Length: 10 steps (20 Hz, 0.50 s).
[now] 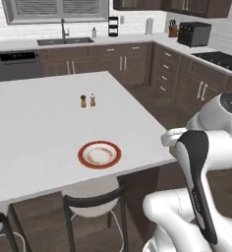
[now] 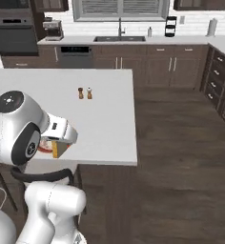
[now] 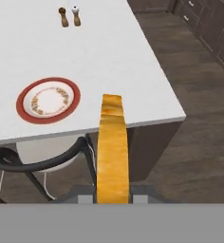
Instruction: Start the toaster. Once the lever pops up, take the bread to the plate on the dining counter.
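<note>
My gripper (image 3: 113, 193) is shut on the bread (image 3: 113, 147), a yellowish-tan slice seen edge-on that sticks out ahead of the fingers. It hovers just off the near edge of the white dining counter (image 3: 109, 57), to the right of the plate (image 3: 23, 102). The red-rimmed plate (image 1: 83, 152) lies near the counter's (image 1: 39, 113) front right corner with nothing on it. From the right base view, the bread (image 2: 56, 149) peeks out under my arm at the counter's (image 2: 105, 119) near edge. The toaster is out of view.
Two small shakers (image 1: 87, 101) stand mid-counter beyond the plate. A black stool (image 1: 96, 202) is tucked under the near edge below the plate. The back worktop carries a sink (image 1: 64, 42) and a black oven (image 1: 194, 33). Dark wood floor lies open to the right.
</note>
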### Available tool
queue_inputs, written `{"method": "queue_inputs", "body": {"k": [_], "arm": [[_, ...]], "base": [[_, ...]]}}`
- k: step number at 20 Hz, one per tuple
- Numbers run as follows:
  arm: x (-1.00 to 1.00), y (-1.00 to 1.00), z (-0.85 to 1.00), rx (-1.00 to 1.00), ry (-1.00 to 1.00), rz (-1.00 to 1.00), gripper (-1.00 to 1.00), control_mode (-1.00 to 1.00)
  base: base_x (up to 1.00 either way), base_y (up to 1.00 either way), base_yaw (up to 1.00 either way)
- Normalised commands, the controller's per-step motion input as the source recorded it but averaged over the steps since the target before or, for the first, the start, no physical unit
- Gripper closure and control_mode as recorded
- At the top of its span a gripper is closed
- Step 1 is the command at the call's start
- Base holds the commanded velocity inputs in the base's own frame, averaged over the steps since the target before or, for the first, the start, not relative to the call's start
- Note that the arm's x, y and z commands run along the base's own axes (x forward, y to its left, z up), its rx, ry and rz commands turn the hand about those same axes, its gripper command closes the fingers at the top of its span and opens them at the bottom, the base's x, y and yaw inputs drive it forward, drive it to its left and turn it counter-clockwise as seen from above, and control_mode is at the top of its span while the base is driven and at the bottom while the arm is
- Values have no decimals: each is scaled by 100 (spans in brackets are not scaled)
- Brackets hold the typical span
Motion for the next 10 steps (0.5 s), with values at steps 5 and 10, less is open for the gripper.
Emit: {"method": "queue_inputs", "body": {"k": [5,10], "arm": [[0,0,0,0,0,0,100,100],[0,0,0,0,0,0,100,100]], "base": [[1,88,-46],[3,82,-14]]}}
